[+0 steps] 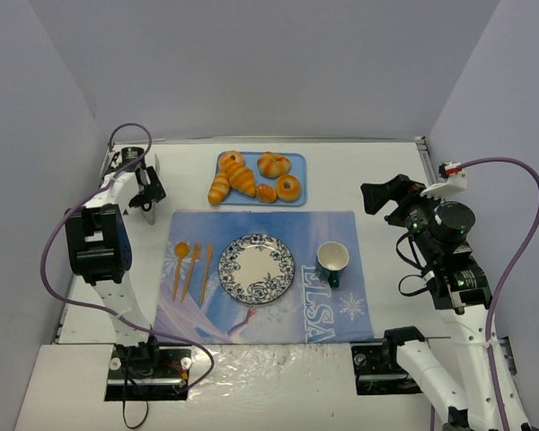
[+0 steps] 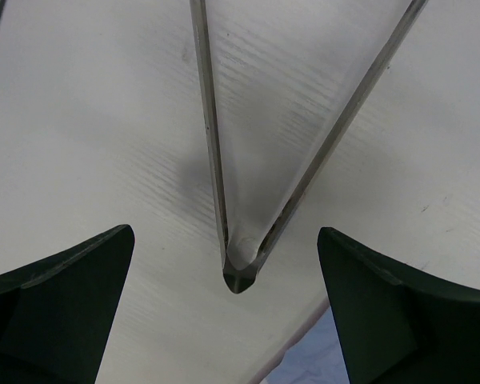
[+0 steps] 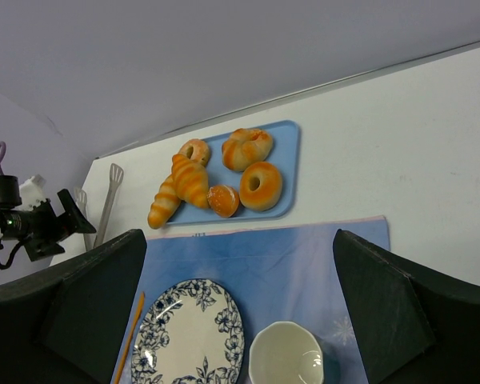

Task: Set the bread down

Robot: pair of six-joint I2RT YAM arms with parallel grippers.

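The bread (image 1: 242,179) is a golden-orange ridged croissant lying on a blue tray (image 1: 296,199) at the back of the table. It also shows in the right wrist view (image 3: 190,180). A blue-flowered plate (image 1: 230,269) sits empty on the placemat. My left gripper (image 1: 146,191) is open, low over the table at the far left. Its fingers straddle the hinge end of metal tongs (image 2: 238,268) without touching them. My right gripper (image 1: 379,196) is open and empty, held high at the right, looking down on the tray and plate.
On the tray are also a slim horn bread (image 1: 218,190), two doughnuts (image 1: 288,187), a twisted bun (image 1: 274,164) and a small round bun (image 1: 266,192). A cup (image 1: 332,259) stands right of the plate. Orange cutlery (image 1: 190,269) lies left of it.
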